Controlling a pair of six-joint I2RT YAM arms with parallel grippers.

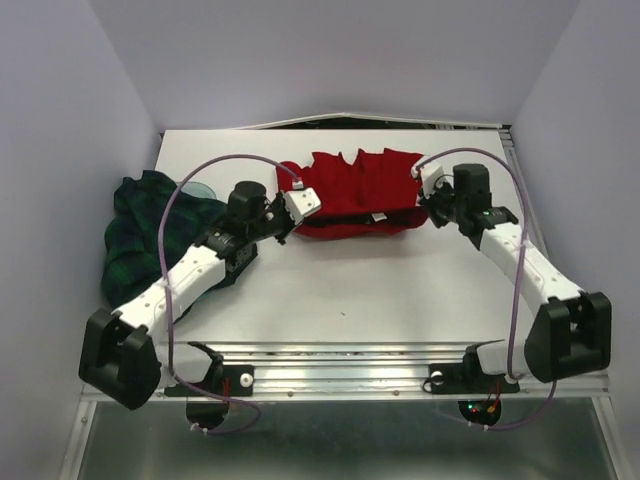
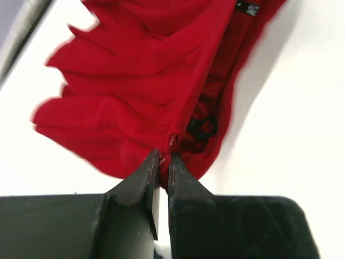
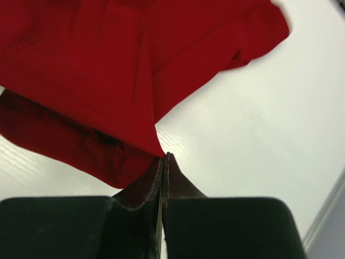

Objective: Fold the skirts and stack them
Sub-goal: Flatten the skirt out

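The left end effector [image 2: 163,157] is pinched shut on the left end of the red skirt [image 1: 360,185], and the right end effector [image 3: 164,156] is closed on its right corner. The skirt is spread near the far edge of the table [image 1: 400,290]. It is being laid out flat; next, both held ends must be let go. The plaid skirt [image 1: 135,225] is heaped at the left edge.

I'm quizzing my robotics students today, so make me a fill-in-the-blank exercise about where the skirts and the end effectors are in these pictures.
1. The left end effector and the right end effector are both shut on the ____.
2. The plaid skirt lies bunched on the ____ side of the table.
3. The two skirts lie apart, so they are not yet ____.
Missing words: red skirt; left; stacked.
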